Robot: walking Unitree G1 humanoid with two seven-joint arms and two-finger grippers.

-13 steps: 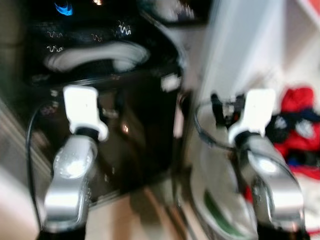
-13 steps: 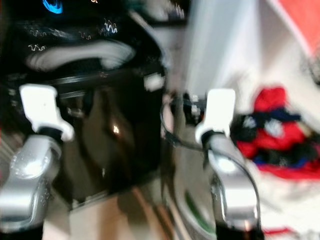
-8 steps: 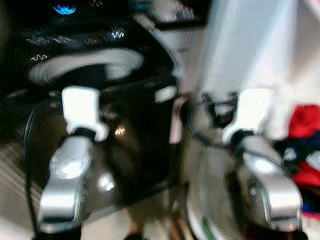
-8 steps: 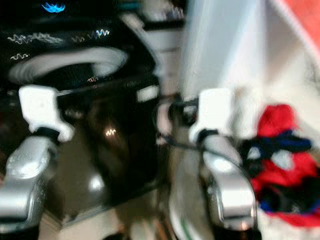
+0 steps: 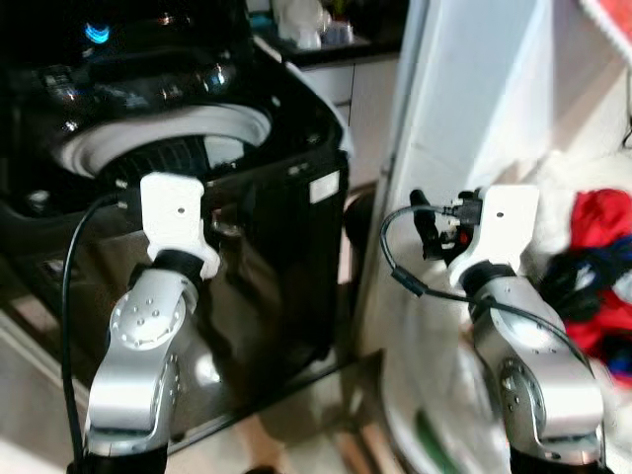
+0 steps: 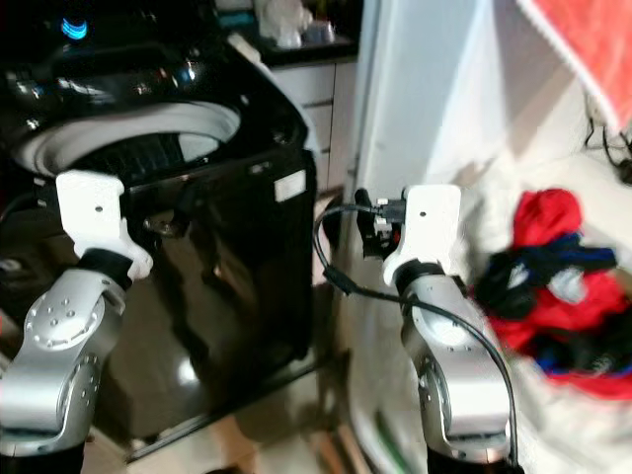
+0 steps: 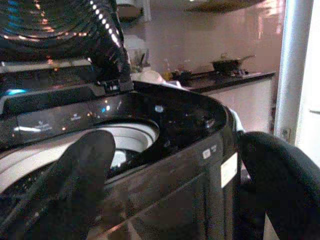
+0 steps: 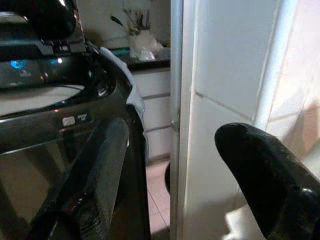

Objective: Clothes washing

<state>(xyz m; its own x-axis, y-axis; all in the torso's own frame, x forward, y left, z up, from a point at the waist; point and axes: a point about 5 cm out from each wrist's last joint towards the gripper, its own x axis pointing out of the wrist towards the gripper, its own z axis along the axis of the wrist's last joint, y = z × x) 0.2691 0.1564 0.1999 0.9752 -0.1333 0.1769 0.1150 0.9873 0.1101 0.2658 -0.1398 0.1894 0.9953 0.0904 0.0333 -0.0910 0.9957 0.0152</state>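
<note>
Pincers both empty and spread apart, washer open, laundry not yet fetched.

Head views first: the left pincer is raised in front of the black top-loading washing machine, whose lid is up and white drum rim is exposed, and no clothes can be seen inside from here. The right pincer points at the gap beside the white wall panel, and the pile of red and blue clothes lies well apart on the robot's right. Left wrist view: two black fingers stand wide, nothing between them, washer rim just ahead. Right wrist view: fingers likewise parted and bare. My read: loading has barely begun, with picking up the pile, dropping it in and starting the cycle all remaining.
</note>
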